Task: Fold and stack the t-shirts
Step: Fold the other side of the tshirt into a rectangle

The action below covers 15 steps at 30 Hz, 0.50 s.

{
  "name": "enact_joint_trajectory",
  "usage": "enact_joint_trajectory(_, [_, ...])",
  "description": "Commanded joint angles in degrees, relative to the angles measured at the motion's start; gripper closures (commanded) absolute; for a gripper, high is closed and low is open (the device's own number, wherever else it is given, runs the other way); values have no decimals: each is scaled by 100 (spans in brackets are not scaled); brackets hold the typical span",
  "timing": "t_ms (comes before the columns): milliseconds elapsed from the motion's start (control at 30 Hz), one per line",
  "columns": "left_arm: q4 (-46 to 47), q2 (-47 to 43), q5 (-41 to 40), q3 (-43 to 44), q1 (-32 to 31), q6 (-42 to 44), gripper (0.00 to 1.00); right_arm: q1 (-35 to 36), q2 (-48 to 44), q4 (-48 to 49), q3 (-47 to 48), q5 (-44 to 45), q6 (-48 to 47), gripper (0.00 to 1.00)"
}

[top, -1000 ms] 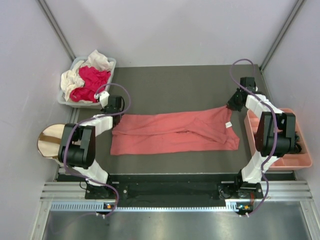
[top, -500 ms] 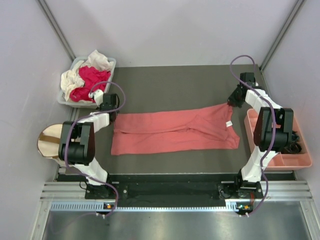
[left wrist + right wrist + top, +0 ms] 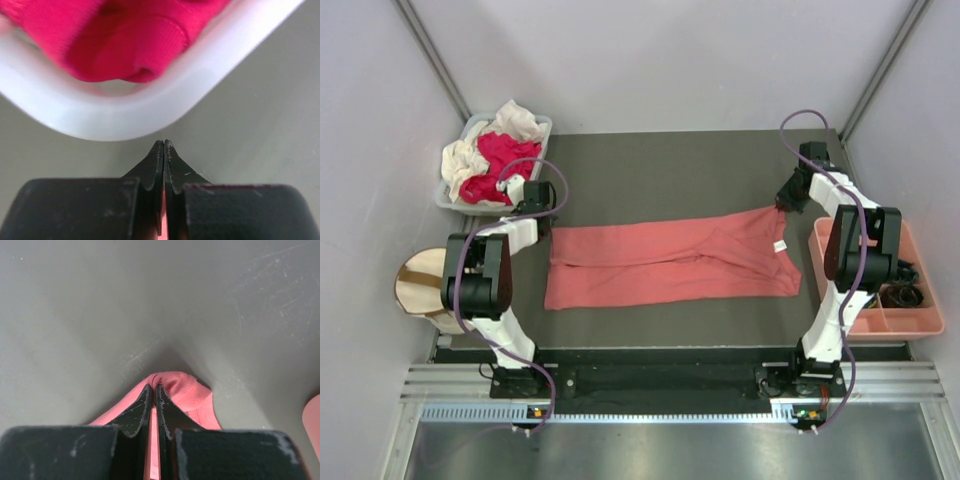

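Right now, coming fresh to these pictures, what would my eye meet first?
A salmon-pink t-shirt lies stretched across the middle of the dark table, its far right corner pinched by the shut right hand. At the far left, a pale bin holds a crumpled magenta t-shirt and cream cloth.

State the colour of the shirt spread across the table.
Salmon pink; the shirt shows best in the top view.

Left arm (image 3: 480,280) and right arm (image 3: 855,250): white and black links, purple cables (image 3: 807,112); scuffed black fingers (image 3: 132,412).
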Motion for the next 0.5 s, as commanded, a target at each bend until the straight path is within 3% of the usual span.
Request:
enact_joint_trajectory(0, [53, -182, 376, 147, 31, 41, 91, -107, 9, 181, 275, 116, -103, 100])
enact_joint_trajectory(33, [9, -218, 395, 103, 31, 15, 73, -98, 27, 190, 284, 116, -112, 100])
enact_joint_trajectory(67, [-9, -253, 404, 77, 31, -55, 66, -107, 44, 181, 301, 133, -112, 100])
enact_joint_trajectory(233, [-62, -534, 702, -125, 31, -152, 61, -98, 150, 164, 415, 90, -147, 100])
enact_joint_trajectory(467, [-369, -833, 1018, -327, 22, -222, 30, -107, 194, 190, 372, 37, -156, 100])
